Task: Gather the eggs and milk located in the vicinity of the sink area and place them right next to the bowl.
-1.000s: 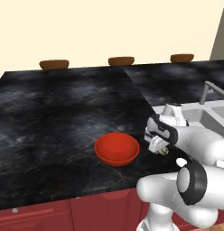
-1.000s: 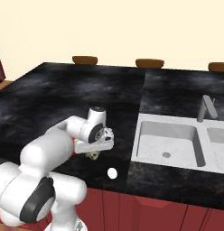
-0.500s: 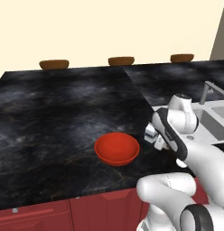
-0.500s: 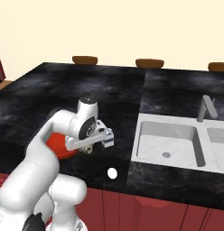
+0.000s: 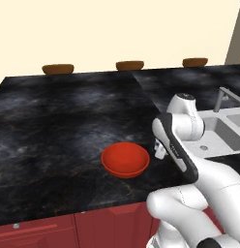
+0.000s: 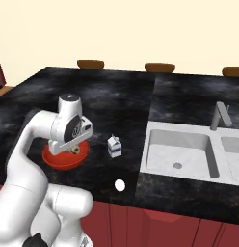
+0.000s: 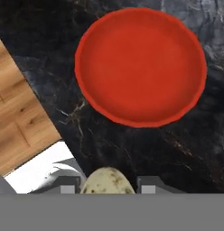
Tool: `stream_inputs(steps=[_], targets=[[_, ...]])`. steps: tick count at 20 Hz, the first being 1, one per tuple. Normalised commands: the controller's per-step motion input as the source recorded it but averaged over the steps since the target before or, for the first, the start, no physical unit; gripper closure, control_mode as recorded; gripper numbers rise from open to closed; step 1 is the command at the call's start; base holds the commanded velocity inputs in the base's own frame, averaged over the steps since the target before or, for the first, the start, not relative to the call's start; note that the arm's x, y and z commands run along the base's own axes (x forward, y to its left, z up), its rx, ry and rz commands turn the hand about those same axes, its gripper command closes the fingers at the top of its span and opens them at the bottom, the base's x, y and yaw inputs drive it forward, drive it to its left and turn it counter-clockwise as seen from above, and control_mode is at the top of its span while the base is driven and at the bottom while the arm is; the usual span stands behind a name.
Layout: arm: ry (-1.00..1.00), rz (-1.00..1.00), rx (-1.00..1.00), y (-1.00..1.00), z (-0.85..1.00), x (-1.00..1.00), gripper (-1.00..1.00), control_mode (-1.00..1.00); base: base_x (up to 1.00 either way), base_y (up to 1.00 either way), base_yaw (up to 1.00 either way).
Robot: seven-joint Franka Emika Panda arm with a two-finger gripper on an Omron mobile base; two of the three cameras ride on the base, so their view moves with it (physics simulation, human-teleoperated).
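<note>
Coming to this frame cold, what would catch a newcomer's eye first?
The glossy red bowl on the black counter, with the gripper beside it, fingers shut on the speckled egg. Then the milk carton standing between bowl and sink, and the white egg near the counter's front edge.

Three brown wooden stools stand along the far edge of the black marbled bench [image 5: 54, 126], before a cream wall [image 5: 117, 29].
</note>
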Motion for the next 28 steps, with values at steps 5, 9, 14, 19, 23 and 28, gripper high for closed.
stream_inputs(steps=[5,9,14,19,23,28], targets=[[-0.11,0.21,0.0,0.68,0.13,-0.02,1.0,-1.0,0.0,0.0,0.0],[-0.01,0.23,0.0,0.76,0.04,0.0,1.0,-1.0,0.0,0.0,0.0],[0.0,0.19,-0.02,0.71,0.02,0.02,1.0,-1.0,0.0,0.0,0.0],[-0.03,0.17,-0.08,0.7,0.0,0.17,1.0,-1.0,0.0,0.0,0.0],[-0.04,0.15,-0.1,0.71,0.0,0.18,1.0,-1.0,0.0,0.0,0.0],[-0.01,0.1,-0.05,0.6,0.0,0.18,1.0,-1.0,0.0,0.0,0.0]])
